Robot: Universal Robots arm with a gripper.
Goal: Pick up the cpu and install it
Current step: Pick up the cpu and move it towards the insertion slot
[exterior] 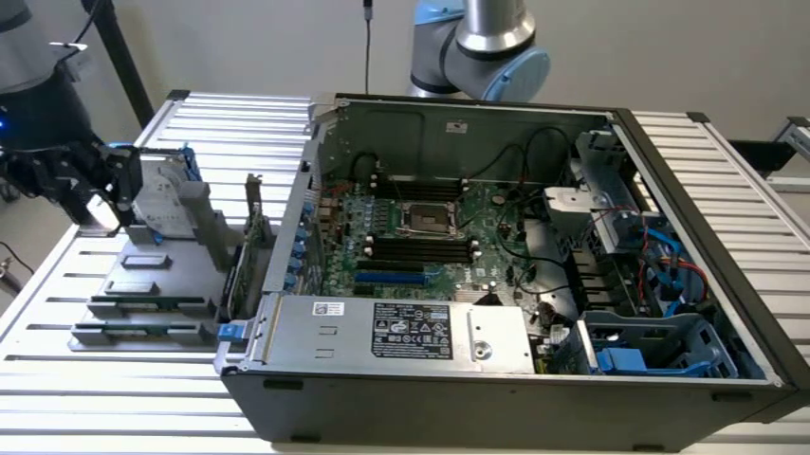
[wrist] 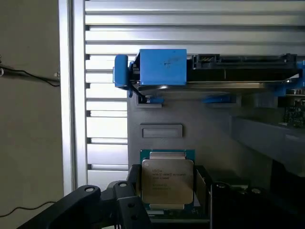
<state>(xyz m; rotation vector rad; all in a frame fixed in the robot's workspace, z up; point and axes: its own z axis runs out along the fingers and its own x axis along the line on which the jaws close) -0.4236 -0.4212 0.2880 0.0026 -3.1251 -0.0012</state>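
Claw [wrist: 168, 185] sits right over the cpu [wrist: 167, 179], clamped on it. Cpu is held above the grey tray [wrist: 157, 117], near the blue-bracketed hard drive [wrist: 228, 86]. In the exterior view the tray is on the table [exterior: 76, 379], 9 o'clock from the open PC case [exterior: 506, 408].

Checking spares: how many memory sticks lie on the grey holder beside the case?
2. The nearer memory stick lies at the grey holder's front end, the farther memory stick just behind it. Others may be hidden.

exterior view looks down on case [exterior: 506, 403] and grey tray [exterior: 190, 275]; wrist view sits close above that tray.
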